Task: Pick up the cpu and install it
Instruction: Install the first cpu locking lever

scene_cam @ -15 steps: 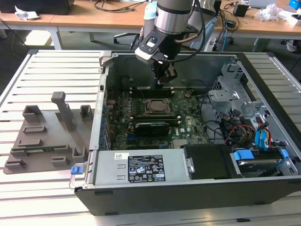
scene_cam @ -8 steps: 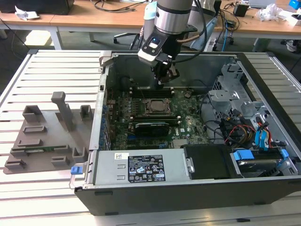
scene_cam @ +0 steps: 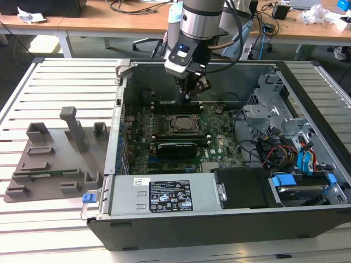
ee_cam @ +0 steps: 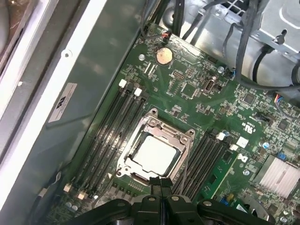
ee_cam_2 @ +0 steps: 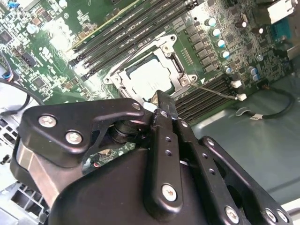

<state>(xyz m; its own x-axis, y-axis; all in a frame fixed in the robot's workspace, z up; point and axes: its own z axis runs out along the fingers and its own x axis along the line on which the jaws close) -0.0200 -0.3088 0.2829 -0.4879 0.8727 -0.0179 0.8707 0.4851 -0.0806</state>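
The cpu (ee_cam: 155, 153) is a silver-grey square chip lying flat inside the black metal-framed socket (ee_cam: 162, 126) on the green motherboard (scene_cam: 219, 134). It also shows in the second wrist view as the cpu (ee_cam_2: 149, 79), and in the exterior view as the cpu (scene_cam: 180, 123). My gripper (scene_cam: 190, 94) hangs inside the open computer case, a little above the socket and toward its rear edge. In both wrist views the black fingers (ee_cam: 161, 180) (ee_cam_2: 159, 101) are pressed together with nothing between them. The gripper is shut and apart from the chip.
Black memory slots (ee_cam: 112, 131) flank the socket on both sides. The case wall (scene_cam: 123, 87), the power supply (scene_cam: 164, 194) and a drive cage with cables (scene_cam: 285, 126) surround the board. A grey fixture tray (scene_cam: 49, 159) lies on the slatted table at the exterior view's left.
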